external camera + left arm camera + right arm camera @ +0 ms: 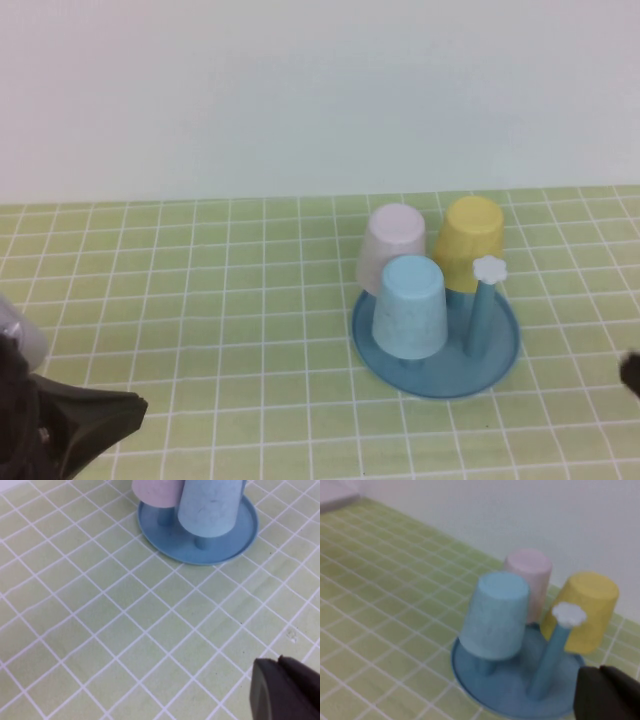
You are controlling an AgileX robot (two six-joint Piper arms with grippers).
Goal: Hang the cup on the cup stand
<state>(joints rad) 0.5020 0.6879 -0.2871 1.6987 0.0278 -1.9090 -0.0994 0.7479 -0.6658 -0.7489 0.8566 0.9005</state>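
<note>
The light-blue cup (pixel 410 308) sits upside down over a peg of the round blue cup stand (pixel 440 385), on the stand's near left side. It also shows in the left wrist view (pixel 207 505) and in the right wrist view (pixel 495 615). My left gripper (pixel 138 406) is shut and empty at the table's near left, well away from the stand (pixel 235 540). Its dark tips show in the left wrist view (pixel 274 663). My right gripper (pixel 632 372) is at the right edge, shut and empty, its tips (pixel 601 670) high above the table.
A pale pink cup (pixel 392 245) and a yellow cup (pixel 470 240) hang upside down on the stand's far pegs. One bare peg with a white flower cap (pixel 489 268) stands at the near right. A green checked cloth (pixel 200 300) covers the table; a white wall is behind.
</note>
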